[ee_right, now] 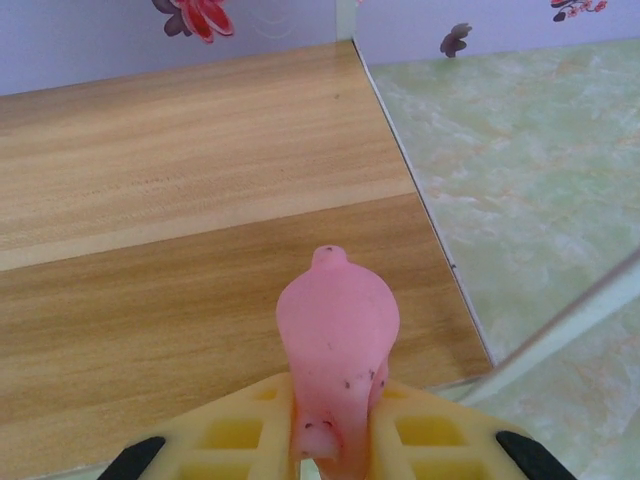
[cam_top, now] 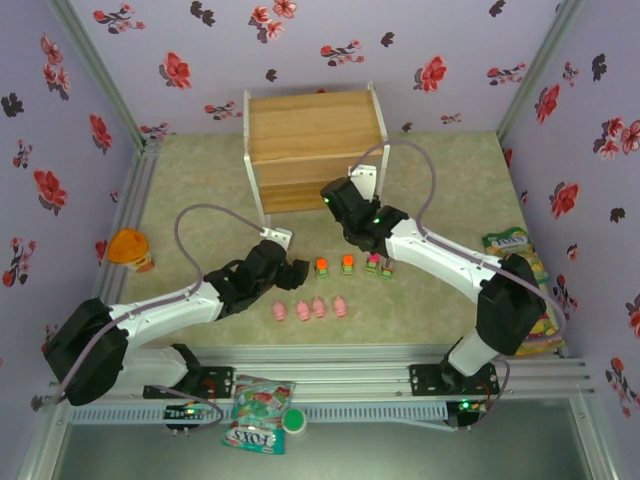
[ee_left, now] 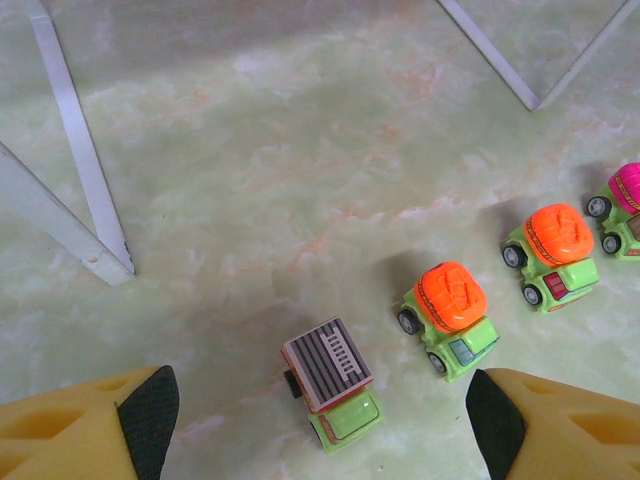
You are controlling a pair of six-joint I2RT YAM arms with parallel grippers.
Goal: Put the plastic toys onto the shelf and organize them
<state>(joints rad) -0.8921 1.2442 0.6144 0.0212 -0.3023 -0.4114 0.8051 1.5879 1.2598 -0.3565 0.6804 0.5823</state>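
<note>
we find the right gripper (ee_right: 330, 445) clenched on a pink pig (ee_right: 338, 335), held at the near right corner of the shelf (ee_right: 150, 200). the pig's long axis runs in line with the fingers, its narrow tip pointing far. the left gripper (ee_left: 322, 415) stands released, spread over a grey-topped car (ee_left: 330, 380) on the table (ee_left: 300, 150).

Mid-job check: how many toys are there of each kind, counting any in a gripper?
Pigs: 5, a row of four and one in the right gripper
Cars: 5, one grey-top, two orange-top, one pink-top, one more beside it, top colour unclear
Total: 10
</note>
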